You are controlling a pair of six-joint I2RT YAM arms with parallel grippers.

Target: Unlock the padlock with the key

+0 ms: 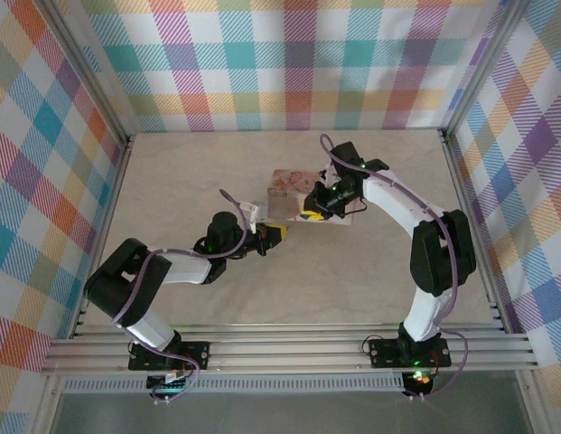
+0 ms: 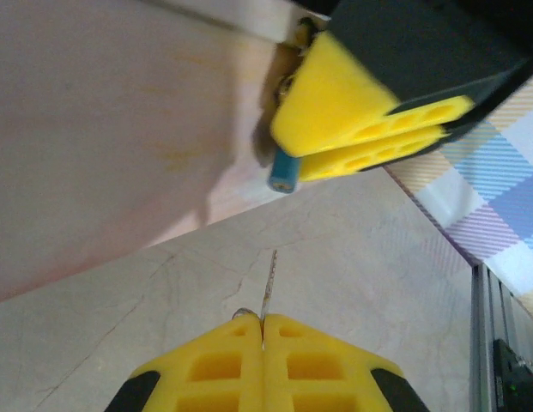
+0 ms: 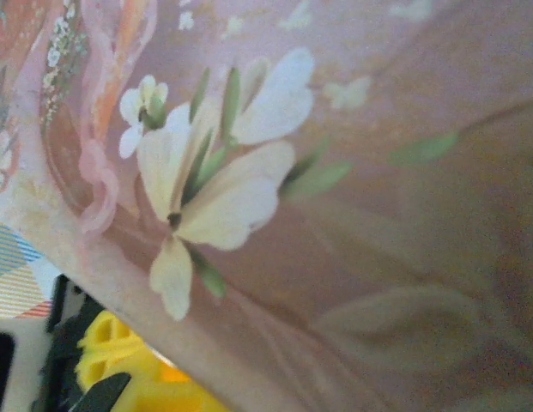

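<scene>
Beside the pink tin | your right gripper squeezes the padlock to hold it steady | your left gripper pinches the key, tip aimed at the padlock, near but apart

- Top camera sits high behind the arms, looking down and away: arm bases at the near edge, the whole table stretching to the far wall.
- Left wrist camera rides low behind the left gripper, facing along its fingers, very close to the pink tin and the right gripper.
- Right wrist camera is jammed right up against the tin's flowered face, and it's blurry.
- All three views share that tin, mid-table.
</scene>
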